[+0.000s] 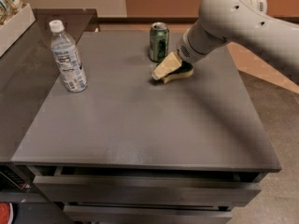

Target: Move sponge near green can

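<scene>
The sponge [183, 73] is found on the far side of the grey table [140, 125], a little right of the middle. It is set just beside the green can [159, 42], in front of it and to its right. A small gap is seen between the two, so they are not touching. The sponge's dark green top and pale yellow bottom edge can both be seen. Its bottom seems to be down on the table top, and a small shadow is cast to its left.

The gripper [164, 72] is placed right at the sponge, low over the table. It seems to be open. One pale finger [166, 66] is laid against the side of the sponge nearest the camera, and it is pointed down and to the left. The other finger is hidden behind the sponge. The gripper is carried by a big white arm [243, 22] that is stretched in from the upper right.

The green can is stood upright, with its silver top showing. A clear plastic water bottle [68, 57] with a white cap and a label is stood upright on the left side of the table, well apart from the can and the sponge.

A drawer [140, 190] is seen under the front edge of the table, pulled out a little. A white box [16, 24] is seen at the far left.
</scene>
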You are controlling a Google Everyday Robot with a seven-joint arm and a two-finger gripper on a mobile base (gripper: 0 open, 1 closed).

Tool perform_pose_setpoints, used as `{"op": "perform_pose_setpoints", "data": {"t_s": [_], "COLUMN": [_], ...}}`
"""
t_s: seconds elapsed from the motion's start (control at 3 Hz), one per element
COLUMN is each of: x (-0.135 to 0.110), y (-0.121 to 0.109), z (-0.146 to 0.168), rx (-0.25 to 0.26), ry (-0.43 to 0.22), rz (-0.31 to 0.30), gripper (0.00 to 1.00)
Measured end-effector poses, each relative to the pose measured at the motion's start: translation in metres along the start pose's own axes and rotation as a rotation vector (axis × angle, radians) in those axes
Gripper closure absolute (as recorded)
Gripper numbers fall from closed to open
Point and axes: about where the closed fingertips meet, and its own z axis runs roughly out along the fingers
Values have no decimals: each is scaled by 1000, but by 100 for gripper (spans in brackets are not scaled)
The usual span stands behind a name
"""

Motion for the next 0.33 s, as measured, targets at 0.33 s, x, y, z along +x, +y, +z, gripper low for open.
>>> {"op": "perform_pose_setpoints", "data": {"t_s": [0.33], "x": [0], "y": [0], "z": [0], "rx": [0], "ry": [0], "rz": [0], "gripper": [0]}}
